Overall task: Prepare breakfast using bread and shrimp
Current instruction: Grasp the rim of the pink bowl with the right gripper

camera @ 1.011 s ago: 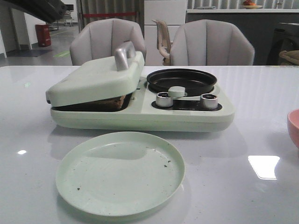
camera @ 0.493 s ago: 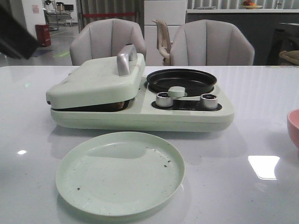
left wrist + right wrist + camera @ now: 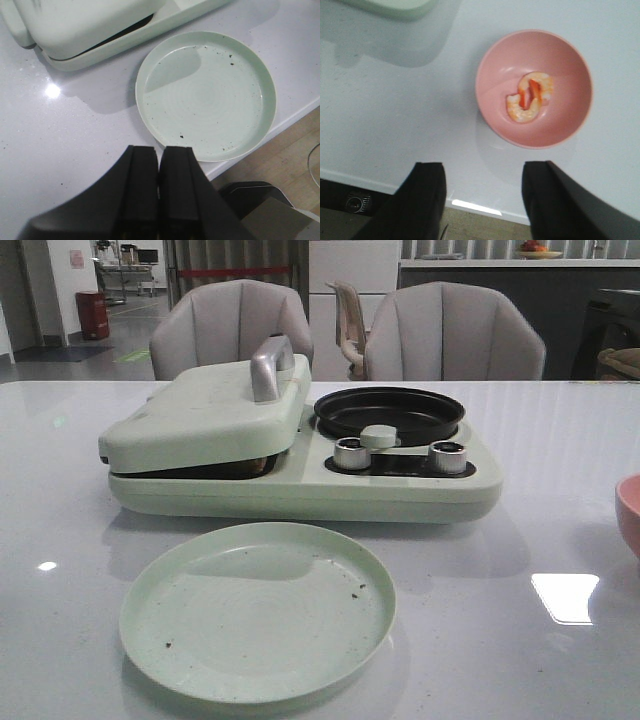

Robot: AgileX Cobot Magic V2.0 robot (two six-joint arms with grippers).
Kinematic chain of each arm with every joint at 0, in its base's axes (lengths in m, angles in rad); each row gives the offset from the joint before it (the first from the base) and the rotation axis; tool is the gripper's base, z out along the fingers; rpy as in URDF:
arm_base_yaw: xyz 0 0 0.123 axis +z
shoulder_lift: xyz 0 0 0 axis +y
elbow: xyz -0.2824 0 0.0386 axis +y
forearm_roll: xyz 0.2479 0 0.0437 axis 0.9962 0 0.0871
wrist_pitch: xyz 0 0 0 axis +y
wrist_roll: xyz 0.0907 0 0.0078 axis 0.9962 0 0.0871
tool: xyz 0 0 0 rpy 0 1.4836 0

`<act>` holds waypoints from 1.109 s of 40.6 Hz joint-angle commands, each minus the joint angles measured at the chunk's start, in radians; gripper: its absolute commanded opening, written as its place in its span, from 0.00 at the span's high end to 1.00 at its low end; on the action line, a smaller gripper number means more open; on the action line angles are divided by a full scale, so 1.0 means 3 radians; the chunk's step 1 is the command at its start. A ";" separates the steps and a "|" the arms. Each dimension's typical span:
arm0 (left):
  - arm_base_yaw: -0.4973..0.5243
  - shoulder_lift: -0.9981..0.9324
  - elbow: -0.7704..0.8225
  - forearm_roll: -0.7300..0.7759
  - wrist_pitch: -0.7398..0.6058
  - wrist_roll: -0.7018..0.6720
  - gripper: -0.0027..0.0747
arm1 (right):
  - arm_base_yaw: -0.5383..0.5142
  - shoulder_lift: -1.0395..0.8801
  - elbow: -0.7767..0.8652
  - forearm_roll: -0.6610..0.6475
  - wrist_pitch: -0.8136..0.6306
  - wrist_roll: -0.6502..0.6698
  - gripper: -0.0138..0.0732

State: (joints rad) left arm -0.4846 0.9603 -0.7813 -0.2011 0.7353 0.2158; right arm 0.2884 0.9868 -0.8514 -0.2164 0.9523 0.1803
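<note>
The bread is almost hidden under the lowered pale green lid (image 3: 205, 420) of the breakfast maker (image 3: 300, 485); only a brown sliver (image 3: 258, 464) shows in the gap. The shrimp (image 3: 530, 97), curved pink-orange and whitish, lies in a pink bowl (image 3: 534, 87) in the right wrist view. My right gripper (image 3: 484, 170) is open and empty, above the table edge near the bowl. My left gripper (image 3: 159, 152) is shut and empty, above the table beside the empty green plate (image 3: 206, 94). Neither gripper shows in the front view.
The green plate (image 3: 257, 610) lies in front of the breakfast maker, with dark crumbs on it. A black round pan (image 3: 389, 412) and two silver knobs (image 3: 352, 453) sit on the maker's right half. The pink bowl's edge (image 3: 630, 515) shows at the far right. Chairs stand behind the table.
The lid has come down from propped open to nearly closed over the bread. The dark left arm at the top left has moved out of the front view.
</note>
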 commanded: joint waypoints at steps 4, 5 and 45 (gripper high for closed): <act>-0.0024 -0.0047 -0.0076 -0.0024 -0.0237 -0.0034 0.82 | -0.0676 0.0341 -0.0295 -0.0043 -0.0167 -0.0039 0.20; -0.0024 -0.0047 -0.0076 -0.0024 -0.0237 -0.0034 0.82 | -0.0792 0.0411 -0.0328 -0.0008 -0.0167 -0.0077 0.20; -0.0024 -0.0047 -0.0076 0.0143 -0.0237 -0.0034 0.82 | -0.1762 0.2657 -0.1324 0.0651 -0.0176 -0.0981 0.31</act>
State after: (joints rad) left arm -0.4852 0.9603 -0.7813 -0.1516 0.7255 0.2143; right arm -0.2332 1.8199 -1.2149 -0.0227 0.9146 -0.0988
